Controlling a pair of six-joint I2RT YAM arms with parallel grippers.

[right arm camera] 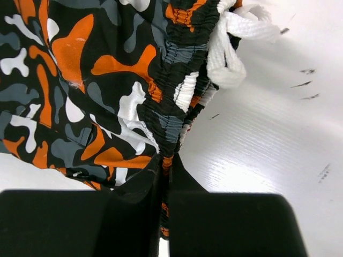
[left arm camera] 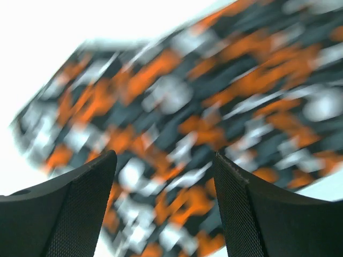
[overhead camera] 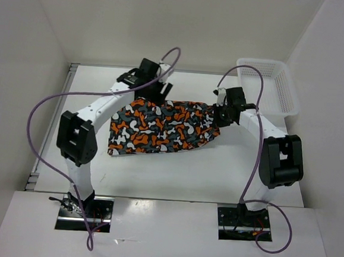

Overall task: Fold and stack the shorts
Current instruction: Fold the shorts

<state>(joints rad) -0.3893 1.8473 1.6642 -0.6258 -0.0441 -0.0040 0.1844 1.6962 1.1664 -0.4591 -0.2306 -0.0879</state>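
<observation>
Top external view, entries from left to right.

1. Left gripper [overhead camera: 158, 88]: at the far-left edge of the shorts [overhead camera: 163, 128]. Jaws spread, nothing between them. The left wrist view is blurred; it shows the print passing below both fingers [left arm camera: 80, 206], and whether they touch the cloth cannot be told.

2. Shorts: one pair, spread flat across the middle of the table [overhead camera: 174, 173] between the two grippers. The leg end points near-left, the waist end right.

3. Right gripper [overhead camera: 222, 116]: at the right end of the shorts. Jaws clenched on the gathered elastic waistband [right arm camera: 167, 107], pinching its edge. The white drawstring [right arm camera: 228, 51] is bunched just beside the pinch.

4. Basket [overhead camera: 286, 103]: white mesh, in the far right corner, apart from the shorts.

Step in hand (judgement): getting a second hold so the pair can be folded; no fold shows yet.

Handling notes (judgement):
- The left jaws should sink onto the cloth edge and close on both layers before either arm lifts.
- Raise both holds together and level, with the fabric lightly taut between them, so the crease runs straight.
- The right pinch is narrow and on springy elastic, so a hard pull sideways could slip it free.
- Tuck the drawstring inside the fold, since a loose loop may catch.
</observation>
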